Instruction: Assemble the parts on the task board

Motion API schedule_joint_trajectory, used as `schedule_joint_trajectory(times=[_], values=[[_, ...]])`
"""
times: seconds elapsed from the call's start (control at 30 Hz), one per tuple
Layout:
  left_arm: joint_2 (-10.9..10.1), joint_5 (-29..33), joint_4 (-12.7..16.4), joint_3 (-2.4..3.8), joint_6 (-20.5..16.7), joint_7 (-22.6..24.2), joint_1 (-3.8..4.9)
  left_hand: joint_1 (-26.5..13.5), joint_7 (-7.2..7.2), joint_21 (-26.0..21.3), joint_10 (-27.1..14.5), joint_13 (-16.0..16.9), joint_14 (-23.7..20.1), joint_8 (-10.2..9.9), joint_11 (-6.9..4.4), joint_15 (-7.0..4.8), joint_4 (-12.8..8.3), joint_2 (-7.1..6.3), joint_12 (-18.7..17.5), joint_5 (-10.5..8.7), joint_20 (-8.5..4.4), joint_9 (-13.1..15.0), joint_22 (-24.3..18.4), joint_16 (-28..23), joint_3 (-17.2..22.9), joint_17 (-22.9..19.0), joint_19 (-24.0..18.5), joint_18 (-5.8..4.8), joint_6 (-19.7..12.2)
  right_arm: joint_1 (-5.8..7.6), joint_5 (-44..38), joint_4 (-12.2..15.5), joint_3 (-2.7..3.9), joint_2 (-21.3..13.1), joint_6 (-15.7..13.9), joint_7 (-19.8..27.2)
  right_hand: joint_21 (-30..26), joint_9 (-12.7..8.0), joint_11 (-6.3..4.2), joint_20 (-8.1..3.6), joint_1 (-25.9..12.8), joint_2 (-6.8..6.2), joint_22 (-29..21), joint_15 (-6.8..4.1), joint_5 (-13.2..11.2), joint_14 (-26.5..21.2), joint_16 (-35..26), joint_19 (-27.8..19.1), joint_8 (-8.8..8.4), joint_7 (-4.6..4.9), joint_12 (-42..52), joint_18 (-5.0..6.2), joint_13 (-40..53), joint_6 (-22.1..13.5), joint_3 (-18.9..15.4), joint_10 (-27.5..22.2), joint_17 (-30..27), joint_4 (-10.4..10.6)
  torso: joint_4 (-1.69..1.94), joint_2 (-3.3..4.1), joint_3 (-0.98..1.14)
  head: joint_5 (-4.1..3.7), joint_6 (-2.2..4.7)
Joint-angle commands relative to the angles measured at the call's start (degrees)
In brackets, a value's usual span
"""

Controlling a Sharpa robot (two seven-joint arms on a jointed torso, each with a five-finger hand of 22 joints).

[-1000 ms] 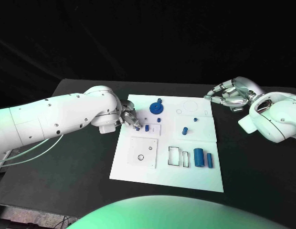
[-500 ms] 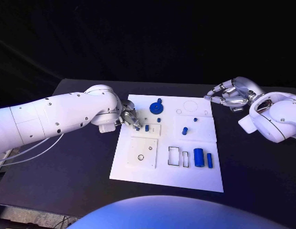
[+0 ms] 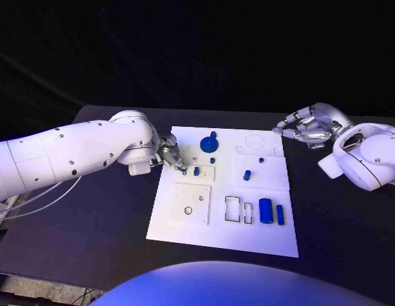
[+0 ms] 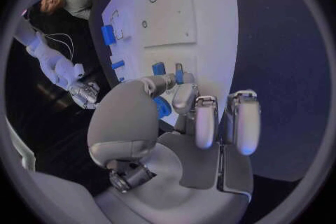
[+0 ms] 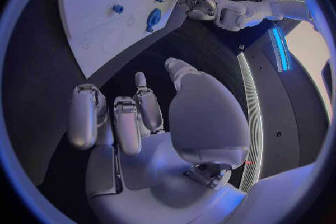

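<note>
The white task board [image 3: 218, 223] lies mid-table. My left hand [image 3: 170, 155] hovers over its left edge and pinches a small blue peg [image 3: 182, 170] [image 4: 179, 74] at its fingertips [image 4: 184, 92], beside another small blue part [image 3: 195, 171] in a square recess. A round blue gear [image 3: 207, 145] sits at the board's far side. Short blue pieces [image 3: 246, 174] lie mid-board. A blue cylinder [image 3: 265, 210] and a thin blue bar [image 3: 280, 214] lie near the right edge. My right hand [image 3: 306, 129] [image 5: 147, 123] hangs off the board's far right corner, fingers curled in on nothing.
A raised white square plate with a small round hole [image 3: 189, 210] sits at the board's near left, with two rectangular slots [image 3: 237, 209] beside it. Black tabletop [image 3: 87, 217] surrounds the board on every side.
My left hand has edged a little toward the far side with the peg still at its fingertips. The right hand has stayed where it was.
</note>
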Motion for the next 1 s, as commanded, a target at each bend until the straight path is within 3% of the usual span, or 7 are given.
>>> schedule_joint_trajectory(times=[0.03,0.3,0.63,1.0], values=[[-0.23,2.16,-0.02,-0.01,2.34,-1.47,0.75,-0.06,-0.11,-0.25,-0.30,-0.05,5.85,0.34,0.07,0.08,-9.51,0.45,0.11,0.17,-0.17,0.20,13.97,0.21,9.59,15.09,4.07,-0.01,0.58,-0.03,-0.44,0.01,0.00,0.05,0.70,0.06,-0.19,0.06,-0.12,0.04,-0.10,0.57,7.94,0.33,0.35,4.94,-0.40,-0.39,0.23,-0.13,-0.23,1.04,1.18,-0.35,-0.32,-0.35,11.57,-0.09,-0.03,-0.07,0.03,0.08,0.01],[-0.10,7.13,-1.14,0.06,6.84,-1.86,2.45,-0.02,-0.03,-0.27,-0.45,-0.33,5.85,0.51,0.06,0.05,-9.93,0.36,-0.18,0.68,-0.22,0.52,13.97,0.21,9.90,15.09,4.06,0.00,0.49,-0.03,-0.44,-0.07,0.00,0.14,0.69,0.05,-0.19,0.06,-0.12,0.04,-0.10,0.57,7.94,0.33,0.35,4.94,-0.40,-0.39,0.23,-0.13,-0.23,1.04,1.18,-0.35,-0.32,-0.35,11.57,-0.09,-0.03,-0.09,0.04,0.15,0.01],[2.05,11.16,-5.45,0.02,12.79,-2.64,3.28,-0.09,0.03,-0.46,-0.61,-0.58,5.85,0.58,0.07,0.04,-10.18,0.31,-0.44,1.34,-0.25,0.75,13.92,0.21,10.01,15.09,3.95,0.05,0.38,-0.03,-0.44,-0.10,0.00,0.20,0.65,0.04,-0.19,0.06,-0.12,0.04,-0.10,0.57,7.94,0.33,0.35,4.94,-0.40,-0.39,0.23,-0.13,-0.23,1.04,1.18,-0.35,-0.32,-0.35,11.57,-0.09,-0.02,-0.06,0.05,0.18,0.01],[4.14,2.85,-5.77,-0.40,12.53,0.94,3.38,-0.20,0.08,-0.38,-0.41,-0.15,5.85,0.70,0.09,0.06,-10.46,0.25,0.04,2.26,-0.26,1.06,13.96,0.21,9.98,15.09,4.00,0.02,0.30,-0.05,-0.45,-0.13,0.00,0.32,0.65,0.09,-0.19,0.06,-0.12,0.04,-0.10,0.57,7.94,0.33,0.35,4.94,-0.40,-0.39,0.23,-0.13,-0.23,1.04,1.18,-0.35,-0.32,-0.35,11.57,-0.09,-0.06,0.05,-0.01,0.22,0.01]])
